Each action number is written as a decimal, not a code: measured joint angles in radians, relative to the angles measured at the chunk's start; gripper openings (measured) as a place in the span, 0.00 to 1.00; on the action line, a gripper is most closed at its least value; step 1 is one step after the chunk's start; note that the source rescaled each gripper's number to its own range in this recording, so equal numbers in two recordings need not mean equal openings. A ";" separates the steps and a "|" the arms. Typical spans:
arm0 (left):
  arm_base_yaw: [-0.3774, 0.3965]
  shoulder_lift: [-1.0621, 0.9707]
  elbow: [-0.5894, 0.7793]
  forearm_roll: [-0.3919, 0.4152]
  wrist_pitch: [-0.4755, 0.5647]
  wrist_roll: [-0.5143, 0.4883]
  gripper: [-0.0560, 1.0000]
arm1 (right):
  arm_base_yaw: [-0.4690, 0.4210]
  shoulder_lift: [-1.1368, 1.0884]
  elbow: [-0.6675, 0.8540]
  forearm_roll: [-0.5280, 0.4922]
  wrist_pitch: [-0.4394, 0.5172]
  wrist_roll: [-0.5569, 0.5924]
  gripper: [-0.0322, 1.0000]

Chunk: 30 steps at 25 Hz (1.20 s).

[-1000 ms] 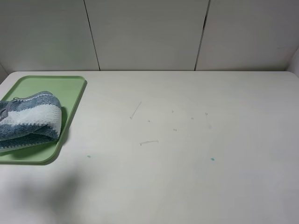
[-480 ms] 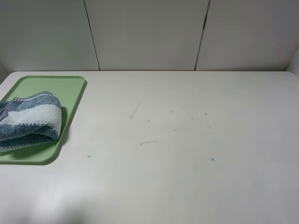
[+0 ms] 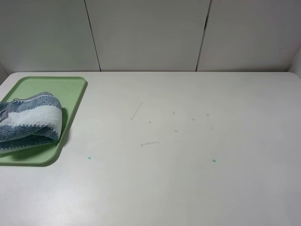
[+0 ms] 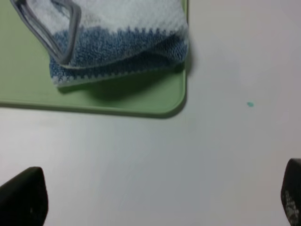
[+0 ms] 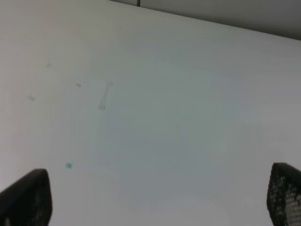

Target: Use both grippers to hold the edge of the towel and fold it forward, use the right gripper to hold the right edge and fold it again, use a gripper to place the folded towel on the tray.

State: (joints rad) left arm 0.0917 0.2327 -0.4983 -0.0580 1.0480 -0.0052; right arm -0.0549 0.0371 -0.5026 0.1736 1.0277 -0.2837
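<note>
Exterior high view: neither arm shows here; only the table (image 3: 188, 179) and what lies on it.
Tray: the green tray (image 3: 70, 87) sits at the far left of the table, partly cut off by the frame edge.
Towel: the folded blue-and-white towel (image 3: 30, 120) lies in the tray, long axis running left to right, its rounded fold end toward the tray's right rim.
Task stage: by my reading both folds and the placing are done; little remains but keeping clear.
Left gripper: the left gripper (image 4: 150, 200) has its jaws wide apart and empty; the towel (image 4: 117, 40) lies ahead of them, well apart, over bare table. This arm is the nearer one.
Right gripper: the right gripper (image 5: 150, 197) is also spread wide and empty, above bare table with a small teal speck (image 5: 68, 165); no towel in its view.
</note>
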 joint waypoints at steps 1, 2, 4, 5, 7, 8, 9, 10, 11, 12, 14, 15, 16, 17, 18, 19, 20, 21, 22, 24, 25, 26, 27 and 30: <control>0.000 -0.020 0.002 0.000 0.000 0.000 1.00 | 0.000 0.000 0.000 0.000 0.000 0.000 1.00; 0.000 -0.044 0.002 0.000 0.000 0.000 1.00 | 0.000 0.000 0.000 0.000 0.000 0.000 1.00; 0.000 -0.088 0.002 0.000 -0.002 0.000 1.00 | 0.000 0.000 0.000 0.000 0.000 0.000 1.00; 0.000 -0.107 0.002 -0.003 -0.002 0.005 1.00 | 0.000 0.000 0.000 0.000 0.000 0.000 1.00; 0.000 -0.152 0.002 -0.011 -0.003 0.005 1.00 | 0.000 0.000 0.000 0.000 0.000 0.000 1.00; 0.000 -0.172 0.002 -0.016 -0.003 0.011 1.00 | 0.000 0.000 0.000 0.000 0.000 0.000 1.00; 0.000 -0.196 0.002 -0.021 -0.003 0.014 1.00 | 0.000 0.000 0.000 0.000 0.000 0.000 1.00; 0.000 -0.217 0.002 -0.022 -0.003 0.020 1.00 | 0.000 0.000 0.000 0.000 0.000 0.000 1.00; 0.000 -0.231 0.002 -0.024 -0.003 0.025 1.00 | 0.000 0.000 0.000 0.000 0.000 0.000 1.00; 0.000 -0.235 0.002 -0.027 -0.002 0.030 1.00 | 0.000 0.000 0.000 0.000 0.000 0.000 1.00; 0.000 -0.238 0.002 -0.035 -0.002 0.039 1.00 | 0.000 0.000 0.000 0.000 0.000 0.000 1.00; 0.000 -0.239 0.002 -0.038 -0.003 0.041 1.00 | 0.000 0.000 0.000 0.000 0.000 0.000 1.00; 0.000 -0.240 0.002 -0.041 -0.003 0.042 1.00 | 0.000 0.000 0.000 0.000 0.000 0.000 1.00; 0.000 -0.240 0.002 -0.041 -0.003 0.043 1.00 | 0.000 0.000 0.000 0.000 0.000 0.000 1.00; 0.000 -0.240 0.002 -0.041 -0.003 0.042 1.00 | 0.000 0.000 0.000 0.000 0.000 0.000 1.00; 0.000 -0.240 0.002 -0.039 -0.003 0.035 1.00 | 0.000 0.000 0.000 0.000 0.000 0.000 1.00; 0.000 -0.240 0.002 -0.033 -0.003 0.031 1.00 | 0.000 0.000 0.000 0.000 0.000 0.000 1.00; 0.000 -0.240 0.002 -0.030 -0.003 0.028 1.00 | 0.000 0.000 0.000 0.000 0.000 0.000 1.00; 0.000 -0.240 0.002 -0.030 -0.003 0.026 1.00 | 0.000 0.000 0.000 0.000 0.000 0.000 1.00; 0.000 -0.240 0.002 -0.028 -0.003 0.026 1.00 | 0.000 0.000 0.000 0.000 0.000 0.000 1.00; 0.000 -0.240 0.002 -0.028 -0.003 0.026 1.00 | 0.000 0.000 0.000 0.000 0.000 0.000 1.00; 0.000 -0.240 0.002 -0.028 -0.003 0.026 1.00 | 0.000 0.000 0.000 0.000 0.000 0.000 1.00; 0.000 -0.240 0.002 -0.026 -0.003 0.026 1.00 | 0.000 0.000 0.000 0.000 0.000 0.000 1.00; 0.000 -0.240 0.002 -0.026 -0.003 0.026 1.00 | 0.000 0.000 0.000 0.000 0.000 0.000 1.00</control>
State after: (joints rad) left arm 0.0917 -0.0075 -0.4958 -0.0844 1.0454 0.0212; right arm -0.0549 0.0371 -0.5026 0.1736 1.0277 -0.2837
